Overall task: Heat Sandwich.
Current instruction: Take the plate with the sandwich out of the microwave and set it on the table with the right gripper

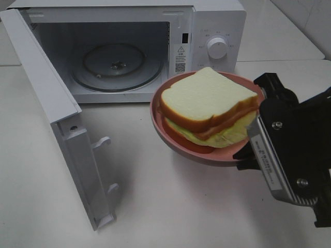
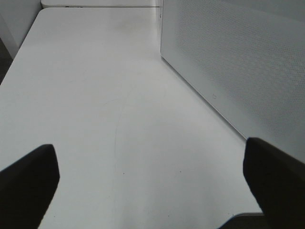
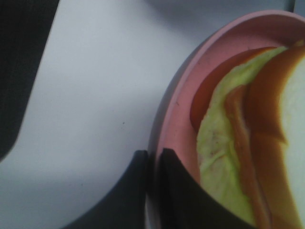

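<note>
While right hand [image 3: 153,160] pinches plate [image 1: 178,142] rim | sandwich [image 1: 209,106] flat | left hand [image 2: 152,176] wide, empty

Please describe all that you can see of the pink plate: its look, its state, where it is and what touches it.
The plate is round, pink and shallow, with a raised rim; it looks like smooth plastic. It carries the sandwich, which covers most of it. It appears lifted off the white table, tilted slightly, just in front of the open microwave. The right gripper pinches its rim on the side away from the microwave, one finger inside the rim and one outside. Nothing else touches it.
</note>
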`<state>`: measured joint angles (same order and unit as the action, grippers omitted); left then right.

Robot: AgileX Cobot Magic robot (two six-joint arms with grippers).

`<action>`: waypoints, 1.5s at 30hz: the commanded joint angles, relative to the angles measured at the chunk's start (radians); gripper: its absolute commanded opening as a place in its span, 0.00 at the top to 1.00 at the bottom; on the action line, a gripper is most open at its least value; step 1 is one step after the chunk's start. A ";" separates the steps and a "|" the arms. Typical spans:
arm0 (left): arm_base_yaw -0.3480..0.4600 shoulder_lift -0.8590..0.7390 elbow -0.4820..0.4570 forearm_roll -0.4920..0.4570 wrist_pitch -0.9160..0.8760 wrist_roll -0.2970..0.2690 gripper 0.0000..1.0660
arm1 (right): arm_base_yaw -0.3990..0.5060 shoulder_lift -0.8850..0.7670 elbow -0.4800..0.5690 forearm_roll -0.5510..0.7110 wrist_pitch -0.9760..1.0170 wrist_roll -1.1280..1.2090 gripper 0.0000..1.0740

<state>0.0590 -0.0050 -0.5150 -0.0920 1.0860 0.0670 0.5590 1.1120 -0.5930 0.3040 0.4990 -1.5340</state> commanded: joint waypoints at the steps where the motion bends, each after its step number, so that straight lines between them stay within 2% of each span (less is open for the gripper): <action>1: -0.006 -0.016 -0.001 -0.005 -0.011 -0.002 0.08 | -0.006 -0.042 0.001 -0.096 0.017 0.156 1.00; 3: -0.006 -0.016 -0.001 -0.005 -0.011 -0.002 0.08 | -0.006 -0.051 0.001 -0.155 0.029 0.244 1.00; 4: -0.006 -0.016 -0.001 -0.005 -0.011 -0.002 0.08 | -0.006 -0.053 0.001 -0.225 0.045 0.330 1.00; 5: -0.006 -0.016 -0.001 -0.005 -0.011 -0.002 0.08 | -0.006 -0.053 0.001 -0.225 0.045 0.330 1.00; 8: -0.006 -0.016 -0.001 -0.005 -0.011 -0.002 0.08 | -0.006 -0.053 0.001 -0.331 0.056 0.506 1.00; 20: -0.006 -0.016 -0.001 -0.005 -0.011 -0.002 0.08 | -0.006 -0.053 0.001 -0.548 0.058 0.838 1.00; 31: -0.006 -0.016 -0.001 -0.005 -0.011 -0.002 0.08 | -0.006 -0.053 0.001 -0.800 0.069 1.331 1.00; 45: -0.006 -0.016 -0.001 -0.005 -0.011 -0.002 0.08 | -0.006 -0.053 0.001 -0.950 0.141 1.696 1.00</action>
<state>0.0590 -0.0050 -0.5150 -0.0920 1.0860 0.0670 0.5590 1.0680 -0.5890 -0.5800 0.6250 0.0870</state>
